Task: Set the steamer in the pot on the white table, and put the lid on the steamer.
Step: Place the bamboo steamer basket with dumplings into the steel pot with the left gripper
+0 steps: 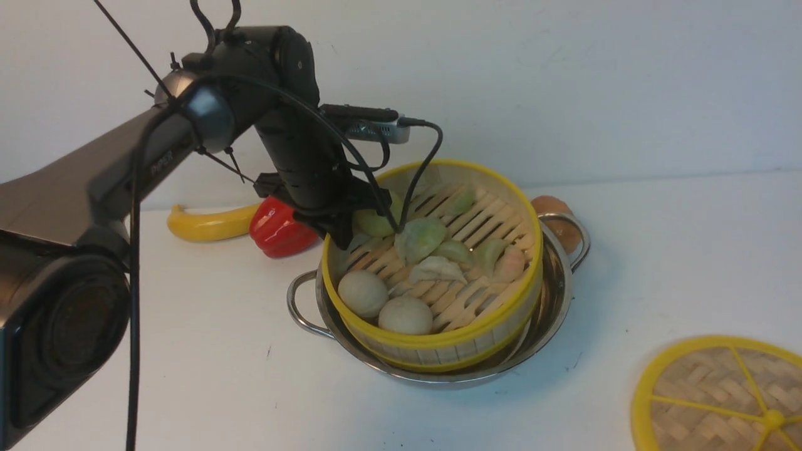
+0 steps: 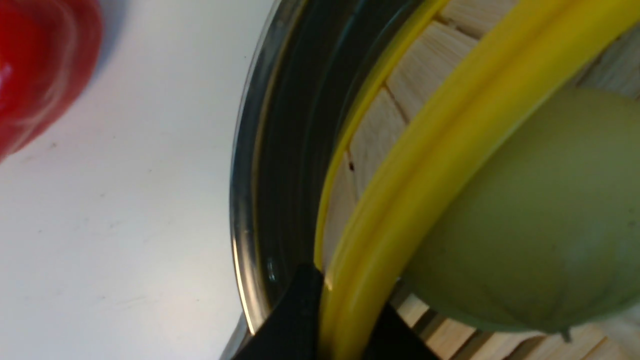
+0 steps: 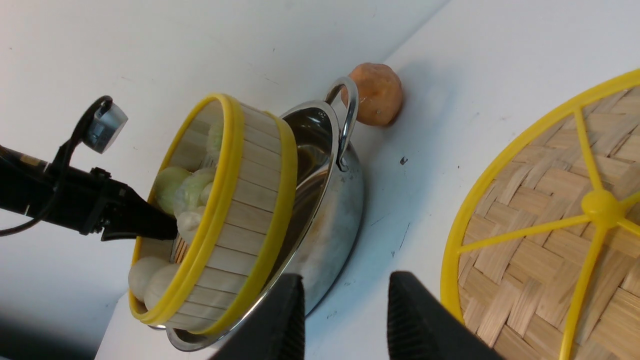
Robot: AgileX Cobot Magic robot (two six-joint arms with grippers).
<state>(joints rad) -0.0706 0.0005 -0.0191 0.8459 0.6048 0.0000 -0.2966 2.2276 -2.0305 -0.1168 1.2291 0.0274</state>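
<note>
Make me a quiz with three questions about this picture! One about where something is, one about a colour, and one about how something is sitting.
1. Where is the lid?
A. On the steamer
B. Flat on the white table, to the right of the pot
C. Inside the pot

2. What colour is the pepper beside the banana?
A. Green
B. Red
C. Purple

3. How is the steamer sitting?
A. Tilted, with its low edge in the pot
B. Level on the table
C. Upside down

Answers:
1 B: the lid lies on the bare table, apart from the pot.
2 B: the pepper is shiny red next to the yellow banana.
3 A: the steamer leans in the pot, with the left gripper shut on its yellow rim.
</note>
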